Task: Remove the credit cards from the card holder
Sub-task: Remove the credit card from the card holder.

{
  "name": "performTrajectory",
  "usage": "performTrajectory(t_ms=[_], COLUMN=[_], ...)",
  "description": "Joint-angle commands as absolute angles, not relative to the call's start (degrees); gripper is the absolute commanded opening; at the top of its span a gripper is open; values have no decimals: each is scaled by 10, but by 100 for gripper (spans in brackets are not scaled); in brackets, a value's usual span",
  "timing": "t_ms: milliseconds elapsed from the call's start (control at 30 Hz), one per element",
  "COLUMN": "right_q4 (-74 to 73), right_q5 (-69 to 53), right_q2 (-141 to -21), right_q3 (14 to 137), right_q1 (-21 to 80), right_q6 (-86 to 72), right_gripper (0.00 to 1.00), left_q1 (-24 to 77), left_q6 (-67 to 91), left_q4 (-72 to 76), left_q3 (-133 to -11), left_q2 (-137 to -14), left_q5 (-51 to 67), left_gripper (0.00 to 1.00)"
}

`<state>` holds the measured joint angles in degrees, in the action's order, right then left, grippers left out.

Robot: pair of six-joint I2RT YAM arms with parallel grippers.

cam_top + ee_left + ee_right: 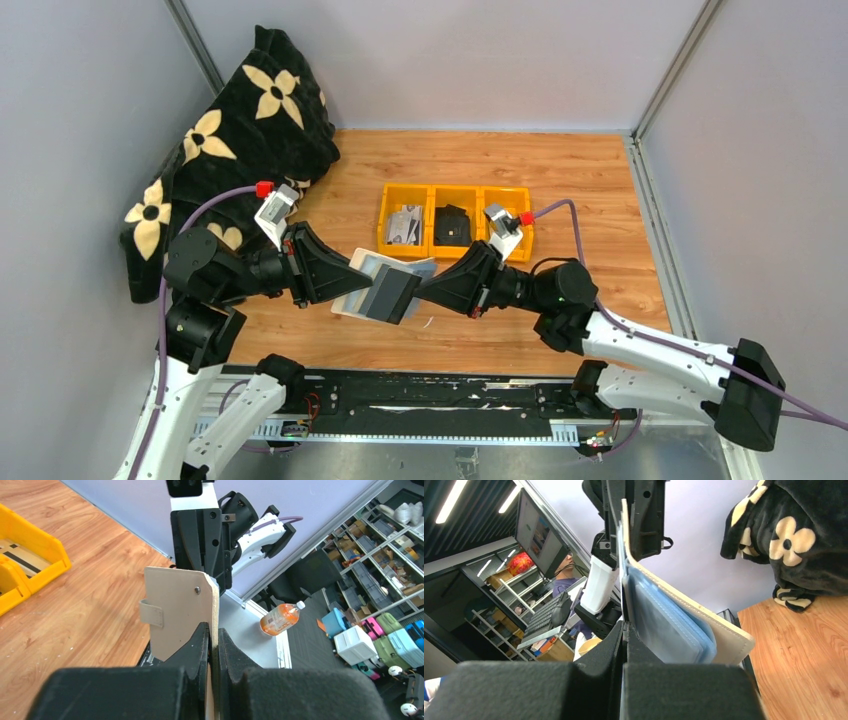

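The card holder (pixel 362 280) is held in the air between my two grippers, above the table's near part. It is cream outside with a snap tab (pixel 151 613), and blue-grey sleeves (pixel 664 622) fan out inside. My left gripper (pixel 338 280) is shut on one cream cover (pixel 175 605). My right gripper (pixel 425 287) is shut on a thin dark grey leaf (pixel 390 293) of the holder; I cannot tell whether it is a sleeve or a card. Grey-white credit cards (pixel 404 224) lie in the left yellow bin.
Three joined yellow bins (pixel 455 192) stand at mid table; the middle one holds a black item (pixel 452 224). A black blanket with cream flowers (pixel 240 130) is heaped at the back left. Grey walls close in the table.
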<state>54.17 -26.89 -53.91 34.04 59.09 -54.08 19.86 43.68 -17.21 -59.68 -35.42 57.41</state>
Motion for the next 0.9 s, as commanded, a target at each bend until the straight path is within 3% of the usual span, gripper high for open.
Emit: performTrajectory(t_ms=[0, 233, 567, 867], right_q4=[546, 602, 681, 667], right_q5=[-286, -301, -322, -322], right_q2=[-567, -605, -615, -636], right_q3=[367, 367, 360, 381], right_q1=[588, 592, 597, 607], right_q6=[-545, -577, -594, -586], right_gripper=[0, 33, 46, 45], left_q1=[199, 199, 199, 199], left_q6=[438, 436, 436, 438], left_q4=[-154, -153, -152, -150], left_q3=[-613, -618, -616, -618], left_q2=[-349, -349, -352, -354], left_q5=[570, 569, 570, 569], left_gripper=[0, 0, 0, 0])
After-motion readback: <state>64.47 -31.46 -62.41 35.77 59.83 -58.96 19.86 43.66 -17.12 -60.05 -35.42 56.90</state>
